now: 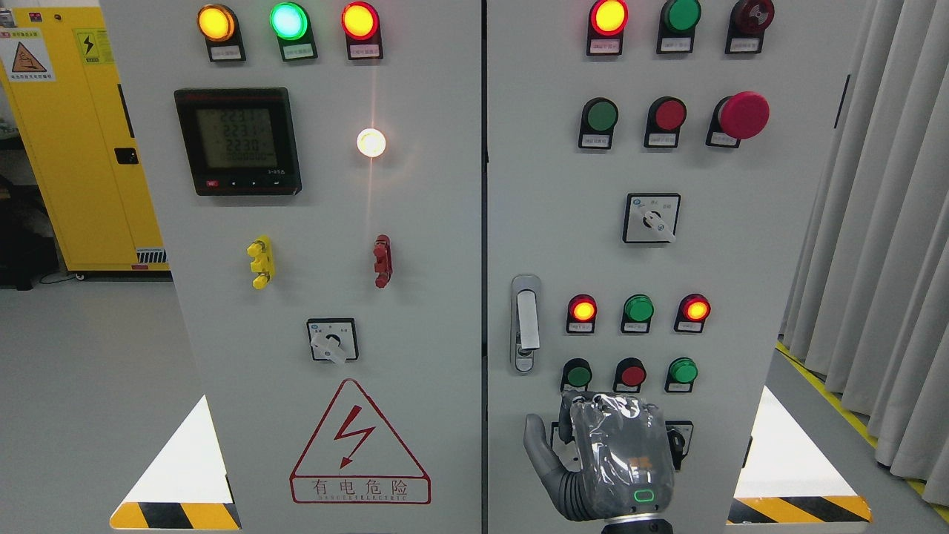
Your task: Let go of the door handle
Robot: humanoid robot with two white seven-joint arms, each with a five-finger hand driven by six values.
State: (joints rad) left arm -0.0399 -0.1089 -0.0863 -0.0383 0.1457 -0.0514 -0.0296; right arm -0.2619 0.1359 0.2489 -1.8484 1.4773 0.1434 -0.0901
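Right hand (pixel 604 460) is below and right of the door handle (pixel 526 324), clear of it, back to the camera, thumb out to the left, fingers loosely curled and holding nothing. Handle sits upright on the right door (pixel 630 259), just right of the seam, with a red lamp (pixel 583 309) beside it and a row of pushbuttons (pixel 630 373) between lamp and hand. A rotary switch (pixel 678 443) is partly hidden behind the hand; yellow cabinet (pixel 70 148) stands far left of the handle, curtain (pixel 882 222) far right.

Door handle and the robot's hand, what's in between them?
Head view: just bare grey door between door handle and right hand; a green button sits close by.
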